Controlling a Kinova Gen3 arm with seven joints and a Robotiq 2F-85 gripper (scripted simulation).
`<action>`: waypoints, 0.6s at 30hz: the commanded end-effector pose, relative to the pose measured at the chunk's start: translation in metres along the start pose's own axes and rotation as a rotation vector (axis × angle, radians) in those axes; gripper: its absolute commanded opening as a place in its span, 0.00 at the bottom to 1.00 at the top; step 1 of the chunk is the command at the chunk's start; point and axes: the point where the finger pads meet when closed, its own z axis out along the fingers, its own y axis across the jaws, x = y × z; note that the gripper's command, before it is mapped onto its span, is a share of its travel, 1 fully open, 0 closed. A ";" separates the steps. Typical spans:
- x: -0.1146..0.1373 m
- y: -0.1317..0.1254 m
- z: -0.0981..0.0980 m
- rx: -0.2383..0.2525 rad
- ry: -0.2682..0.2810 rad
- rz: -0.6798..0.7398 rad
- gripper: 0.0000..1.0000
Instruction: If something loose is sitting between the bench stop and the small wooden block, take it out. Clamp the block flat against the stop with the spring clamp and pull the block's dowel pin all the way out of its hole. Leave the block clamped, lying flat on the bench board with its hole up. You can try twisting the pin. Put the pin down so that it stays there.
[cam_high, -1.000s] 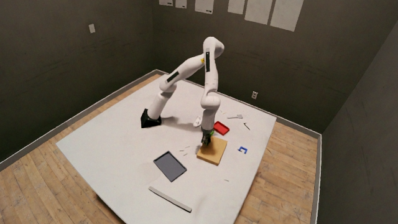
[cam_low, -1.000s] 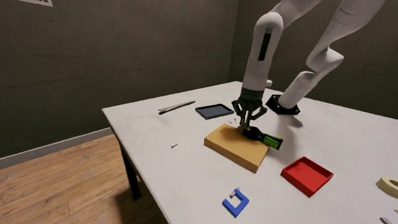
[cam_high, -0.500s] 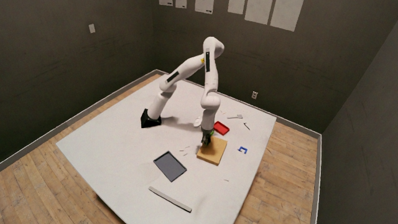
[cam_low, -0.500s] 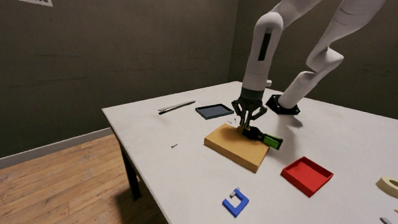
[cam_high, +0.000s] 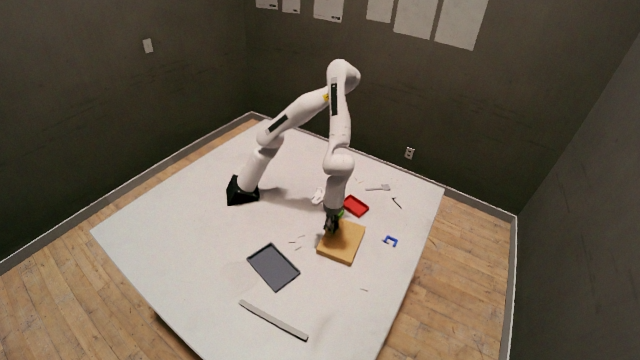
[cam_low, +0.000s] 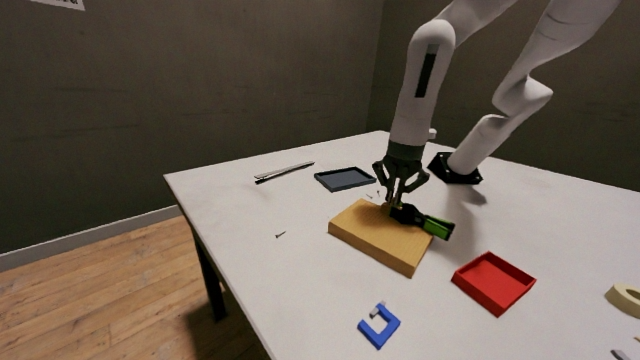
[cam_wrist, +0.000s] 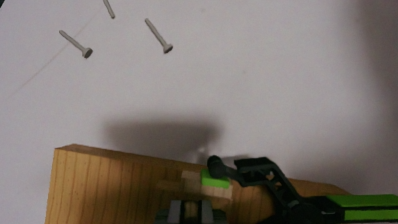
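While the spring clamp is sitting at the edge of the bench board, its green pad pressing by some pale wood, the hand is pointing down right beside it. Its fingers are standing nearly together, apparently clamping the tan dowel pin, which is showing between them in the wrist view. The small wooden block is mostly hiding beneath the hand, so whether it is meeting the stop flat is not showing, nor is how deep the pin is sitting.

Clamping seems finished, and drawing the pin seems to be the step in hand. The next move is calling for a straight upward pull, perhaps with small twists; tilting could be jamming the pin or dragging the block loose. The shallow grey tray would be keeping a round pin from rolling.
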 end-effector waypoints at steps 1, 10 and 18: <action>-0.001 0.000 0.000 0.003 -0.003 -0.011 0.10; -0.001 0.000 0.000 0.003 -0.003 -0.024 0.10; -0.001 0.000 -0.001 0.003 -0.003 -0.039 0.10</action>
